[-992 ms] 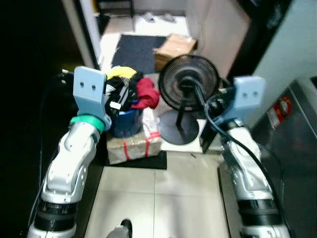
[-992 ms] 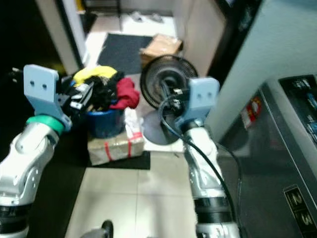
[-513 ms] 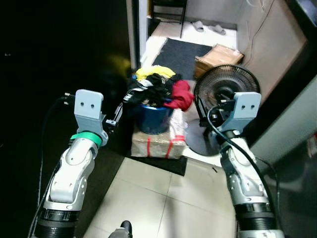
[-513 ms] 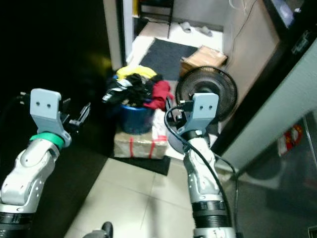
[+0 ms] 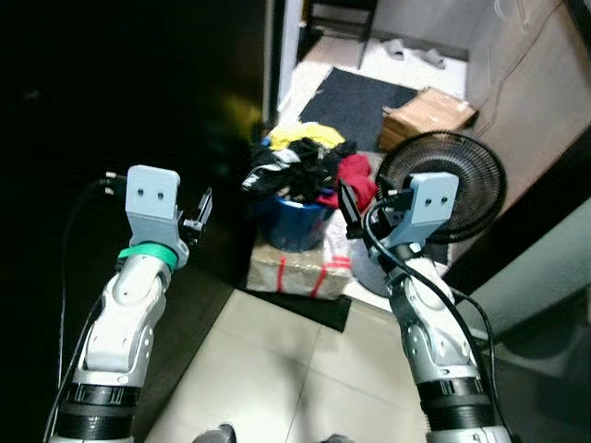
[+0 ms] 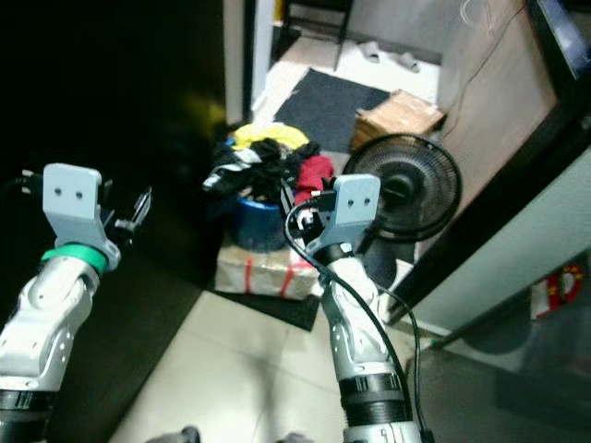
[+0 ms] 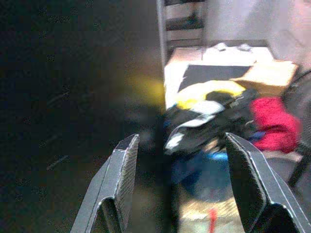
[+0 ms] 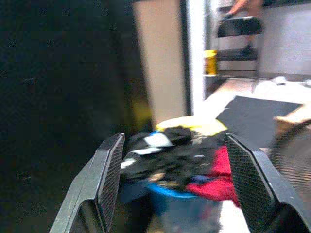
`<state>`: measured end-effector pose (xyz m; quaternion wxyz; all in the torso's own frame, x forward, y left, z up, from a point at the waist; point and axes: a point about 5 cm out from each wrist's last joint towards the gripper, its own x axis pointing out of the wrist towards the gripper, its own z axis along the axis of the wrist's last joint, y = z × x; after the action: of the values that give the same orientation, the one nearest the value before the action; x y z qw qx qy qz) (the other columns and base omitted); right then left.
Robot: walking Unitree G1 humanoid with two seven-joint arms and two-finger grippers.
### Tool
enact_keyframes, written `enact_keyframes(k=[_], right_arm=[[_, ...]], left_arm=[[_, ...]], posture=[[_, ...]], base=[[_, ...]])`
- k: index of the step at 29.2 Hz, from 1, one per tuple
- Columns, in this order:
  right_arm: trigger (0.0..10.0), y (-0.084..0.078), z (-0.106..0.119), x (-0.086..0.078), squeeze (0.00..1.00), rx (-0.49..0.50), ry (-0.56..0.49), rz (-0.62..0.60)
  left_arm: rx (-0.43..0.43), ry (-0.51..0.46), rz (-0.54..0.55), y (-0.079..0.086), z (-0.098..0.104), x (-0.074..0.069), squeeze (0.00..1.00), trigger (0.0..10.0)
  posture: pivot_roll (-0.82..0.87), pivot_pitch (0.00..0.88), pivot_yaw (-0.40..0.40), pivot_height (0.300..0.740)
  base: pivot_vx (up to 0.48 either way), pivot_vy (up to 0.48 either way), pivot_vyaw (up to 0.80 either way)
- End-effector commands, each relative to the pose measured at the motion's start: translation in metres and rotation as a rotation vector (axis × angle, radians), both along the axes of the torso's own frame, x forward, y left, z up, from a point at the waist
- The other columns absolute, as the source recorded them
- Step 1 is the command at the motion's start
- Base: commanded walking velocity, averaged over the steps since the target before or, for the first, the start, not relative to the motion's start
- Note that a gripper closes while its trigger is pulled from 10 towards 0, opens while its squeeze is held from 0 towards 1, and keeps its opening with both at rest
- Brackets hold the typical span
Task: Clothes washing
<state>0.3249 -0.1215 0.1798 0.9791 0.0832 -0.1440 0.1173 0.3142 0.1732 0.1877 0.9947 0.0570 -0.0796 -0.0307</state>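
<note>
A blue bucket (image 5: 294, 221) heaped with clothes (image 5: 300, 166) in yellow, black and red stands on a taped cardboard parcel (image 5: 295, 269) on the floor ahead. My left gripper (image 5: 198, 214) is raised to the left of the bucket, in front of a dark wall, open and holding nothing. In the left wrist view the left gripper (image 7: 182, 145) frames the heap (image 7: 214, 121) at a distance. My right gripper (image 5: 350, 205) is raised just right of the red garment (image 5: 355, 175), open and holding nothing. In the right wrist view, between its fingers (image 8: 109, 170), the bucket (image 8: 182, 199) shows ahead.
A black standing fan (image 5: 457, 185) is right of the bucket, behind my right arm. Beyond lie a dark mat (image 5: 355, 97), a brown carton (image 5: 429, 109) and slippers (image 5: 416, 55). A black wall (image 5: 111, 83) closes the left; pale floor tiles (image 5: 277, 369) lie in front.
The camera has swung, so the bucket and fan now sit further right and the dark wall takes up the left. Both grippers stay raised and open.
</note>
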Motion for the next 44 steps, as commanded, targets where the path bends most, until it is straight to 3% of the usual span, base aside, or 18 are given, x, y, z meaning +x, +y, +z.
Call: enact_keyframes(k=[1,20,25,44], right_arm=[[10.0,-0.0085,-0.0049,-0.0006,0.0,0.007,0.017,-0.028],[10.0,-0.0062,-0.0058,-0.0003,0.0,-0.029,0.015,-0.025],[10.0,-0.0037,-0.0067,0.0002,0.0,-0.035,0.02,-0.023],[10.0,-0.0058,-0.0071,-0.0002,0.0,-0.014,0.026,-0.022]], left_arm=[[0.003,0.014,-0.027,-0.0074,-0.005,-0.0009,0.0,10.0],[0.004,0.006,-0.026,-0.0083,-0.0046,-0.0003,0.0,10.0],[0.004,0.005,-0.023,-0.0079,-0.0046,0.0002,0.0,10.0],[0.002,0.007,-0.028,-0.0084,-0.0051,0.001,0.0,10.0]], posture=[[0.02,0.028,-0.01,0.74],[0.03,0.038,-0.012,0.74],[0.03,0.039,-0.012,0.74],[0.02,0.044,-0.009,0.74]], base=[[0.431,0.0,0.0],[0.428,0.0,0.0],[0.428,0.0,0.79],[0.427,0.0,-0.13]])
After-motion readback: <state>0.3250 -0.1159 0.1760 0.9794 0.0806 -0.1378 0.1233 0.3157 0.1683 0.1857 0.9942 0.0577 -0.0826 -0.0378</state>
